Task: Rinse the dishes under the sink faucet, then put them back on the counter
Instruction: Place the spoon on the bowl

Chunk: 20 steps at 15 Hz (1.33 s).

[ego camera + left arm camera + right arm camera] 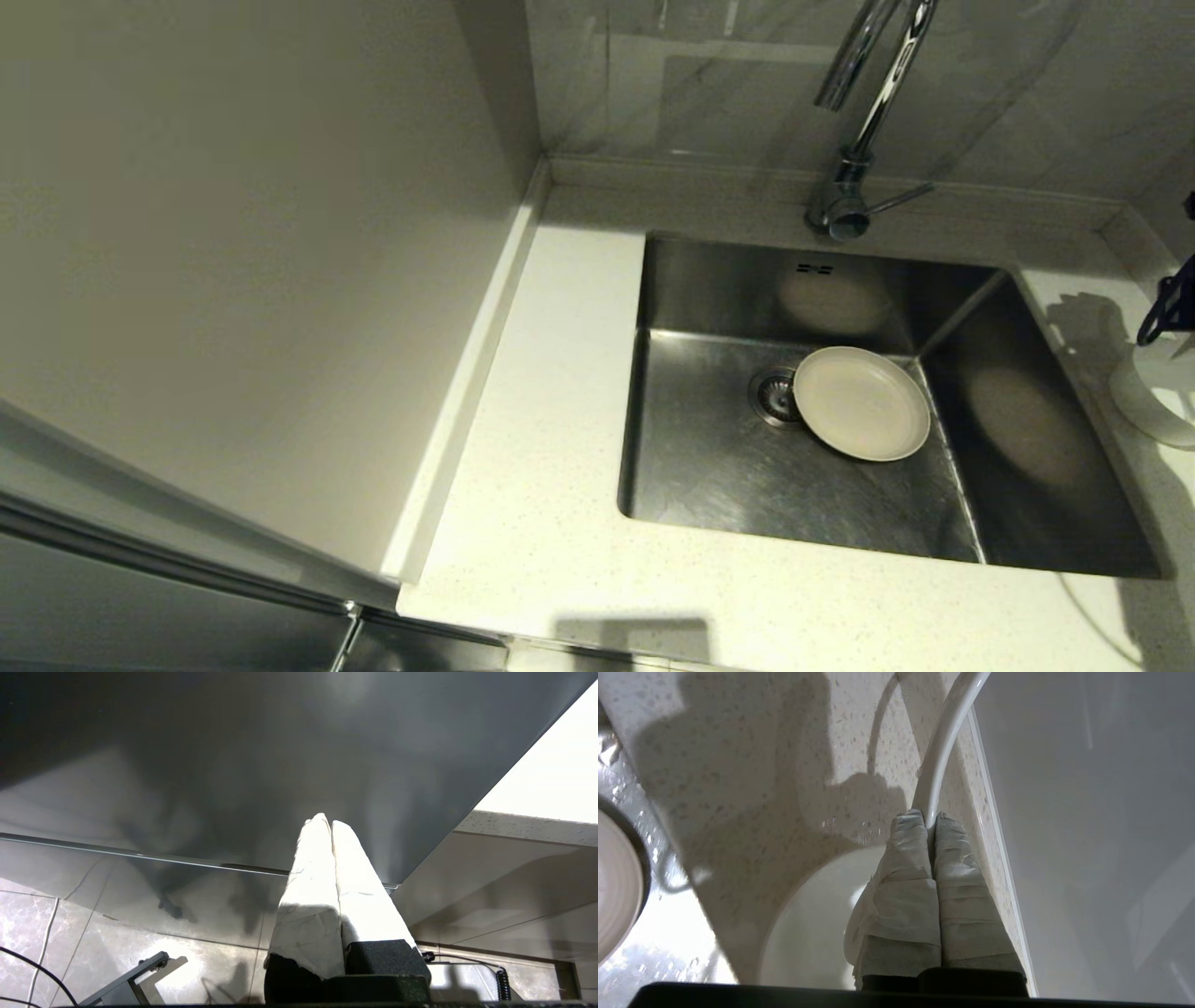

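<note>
The right gripper (930, 817) had its tape-wrapped fingers (906, 858) pressed together on the thin white handle of the spoon (941, 751), which rose from between their tips and curved away over the speckled bench (738, 765). Directly beneath the fingers sat the white bowl (808, 924), resting on the bench to the right of the sink (709, 448), near the wall on that side. Inside the sink, the cream plate (861, 403) lay on the basin floor, its edge overlapping the round drain strainer (771, 394). The faucet (864, 121) stood behind the sink at its back rim, side lever pointing right. The left gripper (327, 820) hung parked well away from the sink, below the bench edge, with its wrapped fingers closed against each other and nothing between them
</note>
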{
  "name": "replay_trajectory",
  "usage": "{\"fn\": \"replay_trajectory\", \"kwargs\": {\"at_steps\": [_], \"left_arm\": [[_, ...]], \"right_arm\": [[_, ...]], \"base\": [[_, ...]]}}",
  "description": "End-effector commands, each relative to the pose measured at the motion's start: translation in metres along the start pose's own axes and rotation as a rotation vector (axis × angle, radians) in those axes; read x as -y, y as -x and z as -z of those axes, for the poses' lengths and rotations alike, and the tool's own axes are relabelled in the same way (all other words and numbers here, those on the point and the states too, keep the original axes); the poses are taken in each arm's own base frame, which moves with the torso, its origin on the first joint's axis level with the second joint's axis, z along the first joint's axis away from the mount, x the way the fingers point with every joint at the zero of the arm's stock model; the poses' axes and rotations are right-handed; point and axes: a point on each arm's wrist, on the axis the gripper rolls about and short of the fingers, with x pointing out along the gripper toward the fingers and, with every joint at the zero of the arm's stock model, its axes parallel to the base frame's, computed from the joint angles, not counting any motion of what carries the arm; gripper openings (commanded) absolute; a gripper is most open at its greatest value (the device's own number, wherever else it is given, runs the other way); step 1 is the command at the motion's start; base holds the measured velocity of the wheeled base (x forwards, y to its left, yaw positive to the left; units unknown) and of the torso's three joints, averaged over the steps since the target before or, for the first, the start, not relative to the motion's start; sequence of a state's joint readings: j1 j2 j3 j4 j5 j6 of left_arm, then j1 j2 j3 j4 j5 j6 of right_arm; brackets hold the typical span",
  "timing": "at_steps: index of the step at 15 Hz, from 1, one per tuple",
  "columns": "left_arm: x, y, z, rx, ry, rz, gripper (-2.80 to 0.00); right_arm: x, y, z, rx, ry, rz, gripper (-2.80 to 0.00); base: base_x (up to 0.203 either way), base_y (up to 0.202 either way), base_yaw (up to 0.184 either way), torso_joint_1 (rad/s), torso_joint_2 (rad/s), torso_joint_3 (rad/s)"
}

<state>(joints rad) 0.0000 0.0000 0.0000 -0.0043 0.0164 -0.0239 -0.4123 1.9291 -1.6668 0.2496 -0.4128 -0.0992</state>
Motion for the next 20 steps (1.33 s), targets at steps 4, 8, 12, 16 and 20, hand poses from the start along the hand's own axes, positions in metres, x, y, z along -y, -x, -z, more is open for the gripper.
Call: {"fn": "replay_trajectory", "kwargs": {"at_steps": [4, 8, 12, 16, 20], "left_arm": [[0.000, 0.000, 0.000, 0.003, 0.001, 0.000, -2.80], [0.000, 0.000, 0.000, 0.003, 0.001, 0.000, -2.80], [0.000, 0.000, 0.000, 0.003, 0.001, 0.000, -2.80], [0.000, 0.000, 0.000, 0.003, 0.001, 0.000, -2.80], [0.000, 0.000, 0.000, 0.003, 0.001, 0.000, -2.80]], "right_arm": [[0.001, -0.006, 0.007, -0.019, 0.007, 0.012, -2.80], [0.006, -0.008, 0.013, -0.035, 0.004, 0.024, -2.80], [0.007, -0.006, 0.015, -0.026, -0.001, 0.028, 0.00], [0.010, -0.001, 0.013, -0.017, -0.007, 0.029, 0.00], [0.011, 0.004, 0.011, -0.007, -0.010, 0.028, 0.00]], "base": [[0.000, 0.000, 0.000, 0.000, 0.00, 0.000], [0.000, 0.000, 0.000, 0.000, 0.00, 0.000], [0.000, 0.000, 0.000, 0.000, 0.00, 0.000], [0.000, 0.000, 0.000, 0.000, 0.00, 0.000], [0.000, 0.000, 0.000, 0.000, 0.00, 0.000]]}}
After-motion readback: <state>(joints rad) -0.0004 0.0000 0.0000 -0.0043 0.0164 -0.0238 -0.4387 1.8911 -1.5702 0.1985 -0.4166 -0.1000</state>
